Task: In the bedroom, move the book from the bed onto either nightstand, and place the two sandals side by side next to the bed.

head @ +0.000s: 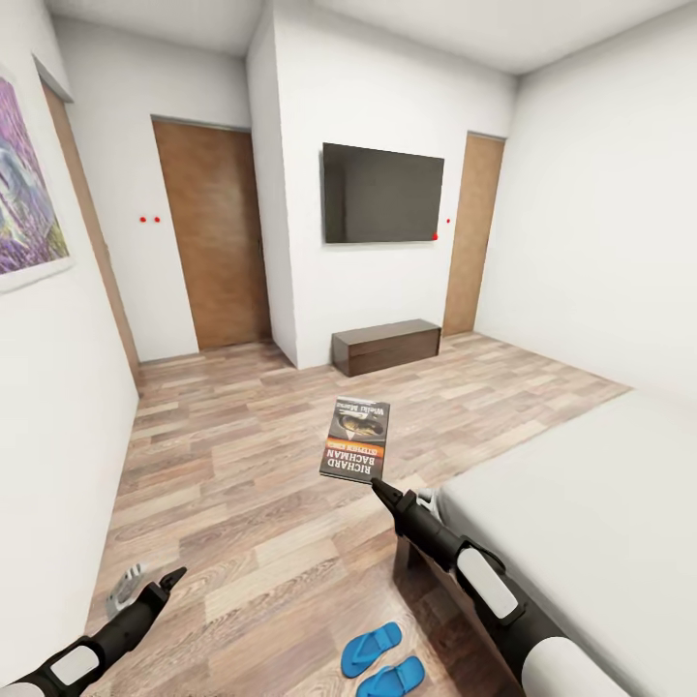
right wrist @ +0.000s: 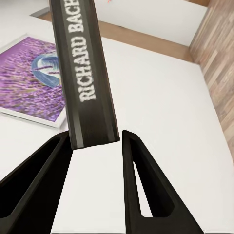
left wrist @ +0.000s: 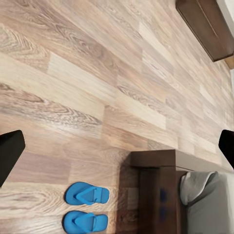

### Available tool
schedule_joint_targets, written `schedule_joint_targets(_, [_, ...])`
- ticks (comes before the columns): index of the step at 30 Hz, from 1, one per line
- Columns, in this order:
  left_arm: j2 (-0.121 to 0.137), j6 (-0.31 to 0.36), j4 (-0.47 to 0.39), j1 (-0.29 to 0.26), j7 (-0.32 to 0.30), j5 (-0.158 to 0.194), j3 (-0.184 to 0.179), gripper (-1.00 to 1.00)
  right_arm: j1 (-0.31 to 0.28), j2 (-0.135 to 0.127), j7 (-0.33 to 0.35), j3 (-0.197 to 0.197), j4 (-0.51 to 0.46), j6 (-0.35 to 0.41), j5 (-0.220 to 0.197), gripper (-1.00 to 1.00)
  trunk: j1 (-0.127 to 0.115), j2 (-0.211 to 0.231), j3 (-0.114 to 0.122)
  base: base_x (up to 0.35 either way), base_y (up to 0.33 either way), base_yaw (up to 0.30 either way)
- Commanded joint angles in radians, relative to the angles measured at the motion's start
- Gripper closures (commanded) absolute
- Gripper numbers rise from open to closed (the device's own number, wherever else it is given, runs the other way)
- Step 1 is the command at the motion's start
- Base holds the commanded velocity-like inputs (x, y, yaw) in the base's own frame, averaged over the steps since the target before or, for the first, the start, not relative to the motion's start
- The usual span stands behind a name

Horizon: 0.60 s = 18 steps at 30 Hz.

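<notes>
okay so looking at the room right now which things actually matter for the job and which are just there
Part of the job:
book, held up in the right gripper
two blue sandals, side by side on the floor by the bed

Just there:
wall TV
long low bench
two wooden doors
lavender picture

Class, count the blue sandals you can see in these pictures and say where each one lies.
2. Both lie on the wood floor beside the bed's corner, side by side: one sandal farther from the robot, the other sandal nearer, partly cut off by the head view's edge.
</notes>
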Motion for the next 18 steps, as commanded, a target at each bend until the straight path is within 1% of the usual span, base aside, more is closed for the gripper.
schedule_joint_targets(1, [0.0,0.01,0.0,-0.001,-0.003,0.003,0.007,-1.0,-0.001,-0.001,0.0,0.002,0.0,0.008,-0.014,1.0,0.0,-0.001,-0.001,0.0,0.0,0.179])
schedule_joint_targets(18, [-0.004,0.009,0.0,-0.001,-0.001,0.003,0.007,-1.0,-0.001,-0.001,0.0,0.003,0.0,0.008,-0.014,1.0,0.0,-0.001,-0.001,0.0,0.0,0.179])
